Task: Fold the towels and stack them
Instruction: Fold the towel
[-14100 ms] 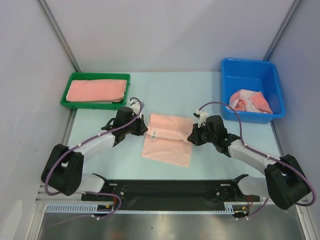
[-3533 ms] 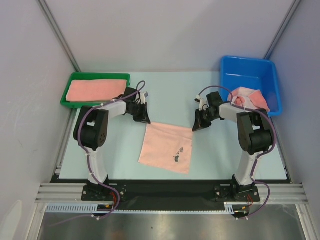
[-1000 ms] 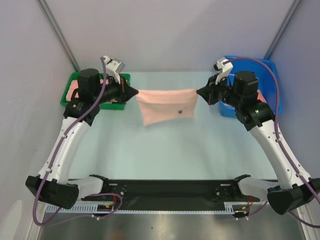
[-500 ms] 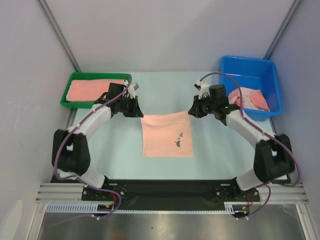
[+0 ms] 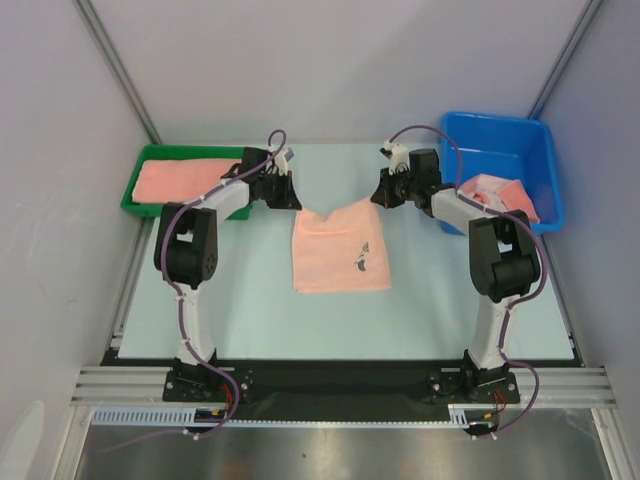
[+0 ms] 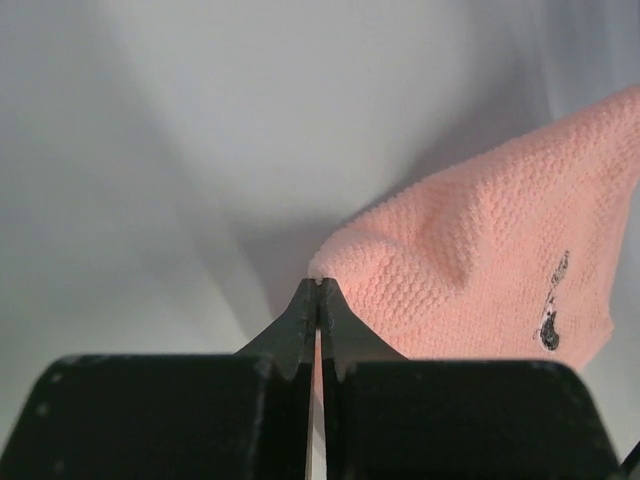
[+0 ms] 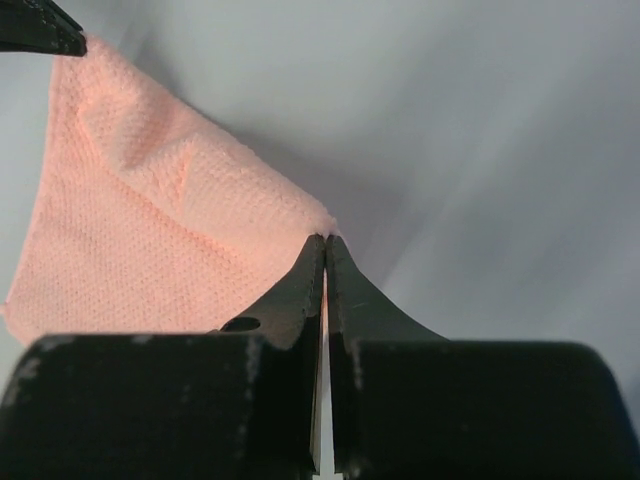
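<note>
A peach towel [image 5: 339, 252] with a small dark motif lies spread on the table, its two far corners lifted. My left gripper [image 5: 297, 204] is shut on the far left corner [image 6: 330, 270]. My right gripper [image 5: 374, 199] is shut on the far right corner [image 7: 318, 228]. The motif shows in the left wrist view [image 6: 550, 318]. A folded peach towel [image 5: 185, 180] lies in the green tray [image 5: 135, 207] at the back left. A crumpled towel [image 5: 497, 195], peach and white, sits in the blue bin [image 5: 500, 140] at the back right.
The green tray stands just left of my left arm, the blue bin just right of my right arm. Grey walls close in the back and both sides. A black base rail [image 5: 340, 380] runs along the near edge.
Both grippers came down from holding the towel stretched in the air, laid it on the table, and pulled its far corners toward the back. The towel now lies farther back than half a second ago.
</note>
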Controlling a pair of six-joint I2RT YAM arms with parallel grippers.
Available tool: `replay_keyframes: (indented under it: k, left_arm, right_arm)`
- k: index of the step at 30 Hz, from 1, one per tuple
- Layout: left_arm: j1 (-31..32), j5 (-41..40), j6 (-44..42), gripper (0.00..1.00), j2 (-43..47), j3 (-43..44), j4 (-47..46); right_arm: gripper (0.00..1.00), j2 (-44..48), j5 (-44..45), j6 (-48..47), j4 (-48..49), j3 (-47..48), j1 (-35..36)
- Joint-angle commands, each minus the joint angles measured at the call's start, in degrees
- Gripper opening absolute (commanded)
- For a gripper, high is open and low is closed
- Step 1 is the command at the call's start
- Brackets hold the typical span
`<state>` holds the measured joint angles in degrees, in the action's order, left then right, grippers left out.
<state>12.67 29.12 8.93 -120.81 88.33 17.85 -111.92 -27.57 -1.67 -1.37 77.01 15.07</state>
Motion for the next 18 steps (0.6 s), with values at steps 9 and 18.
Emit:
replay_keyframes:
  k: [9,18]
  left_arm:
    - [-0.80,1.37,-1.55,0.00,5.49,-3.06,-6.94]
    - [-0.80,2.60,-1.63,0.01,15.07,-15.28,-10.20]
  right_arm:
    - [0.00,2.22,-0.12,-5.36,0.75,-0.63,-1.71]
    - [0.00,13.02,2.00,-3.70,3.65,-13.44,-2.24]
